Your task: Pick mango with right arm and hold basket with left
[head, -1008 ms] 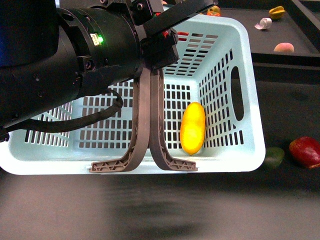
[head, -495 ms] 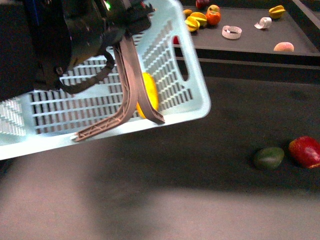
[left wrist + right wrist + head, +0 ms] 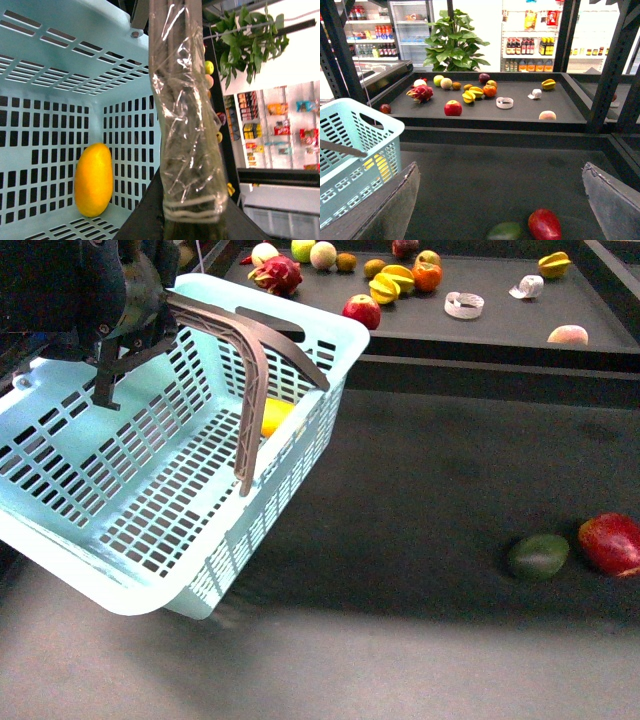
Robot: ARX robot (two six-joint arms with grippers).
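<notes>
The light turquoise basket (image 3: 150, 500) hangs tilted at the left of the front view, and its brown-grey handles (image 3: 250, 370) run up to my bulky black left arm (image 3: 90, 290). My left gripper (image 3: 150, 310) is shut on the handles. The yellow-orange mango (image 3: 275, 416) lies inside the basket against its far wall, and the left wrist view shows it whole (image 3: 93, 179). My right gripper (image 3: 502, 200) is open and empty, right of the basket (image 3: 355, 150), above the dark table. It is not in the front view.
A dark green fruit (image 3: 538, 555) and a dark red fruit (image 3: 610, 543) lie on the table at the right, below my right gripper in its wrist view. A raised dark tray (image 3: 500, 325) at the back holds several fruits.
My left arm has swung to the left with the basket. The basket has tilted and turned, and the mango has slid to its far wall.
</notes>
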